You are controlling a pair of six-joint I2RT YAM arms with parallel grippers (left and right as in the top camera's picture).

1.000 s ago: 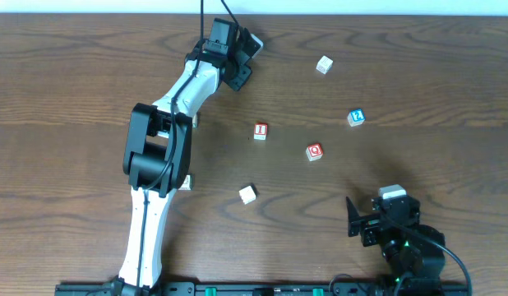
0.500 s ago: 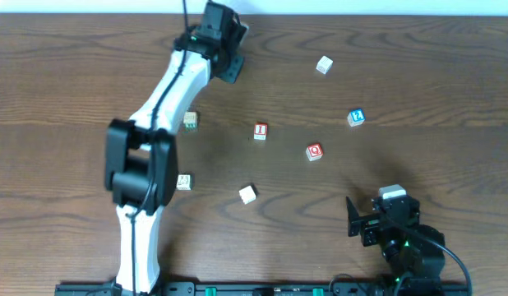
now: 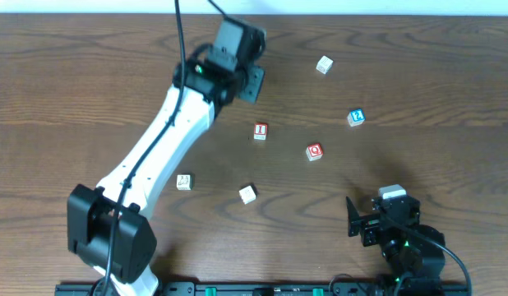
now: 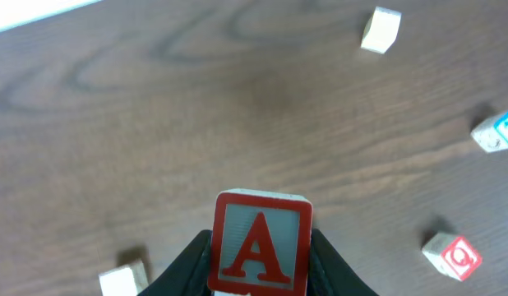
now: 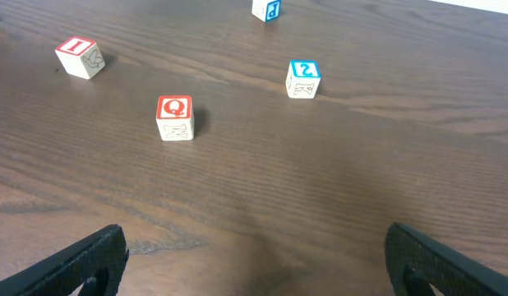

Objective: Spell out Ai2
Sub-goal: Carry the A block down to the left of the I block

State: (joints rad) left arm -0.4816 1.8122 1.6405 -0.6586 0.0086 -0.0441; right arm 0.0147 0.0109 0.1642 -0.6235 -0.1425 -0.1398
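Observation:
My left gripper (image 3: 251, 76) is at the far middle of the table, shut on the red A cube (image 4: 260, 242), which it holds above the wood; the overhead view hides that cube. The jaws (image 4: 260, 281) clamp its sides. The red I cube (image 3: 260, 131) lies just nearer than that gripper and also shows in the right wrist view (image 5: 77, 56). The blue 2 cube (image 3: 356, 117) lies to the right and shows in both wrist views (image 4: 496, 131) (image 5: 303, 78). My right gripper (image 3: 357, 222) is open and empty at the near right (image 5: 262, 263).
The red Q cube (image 3: 314, 151) lies between the I and 2 cubes, slightly nearer. A pale cube with a blue mark (image 3: 323, 64) sits far right. A plain pale cube (image 3: 248, 194) and a green-marked one (image 3: 183, 182) lie nearer, left of centre.
My left arm has swung; its gripper rose at the far middle with the A cube. The arm now covers a pale cube seen earlier. The right arm is unmoved.

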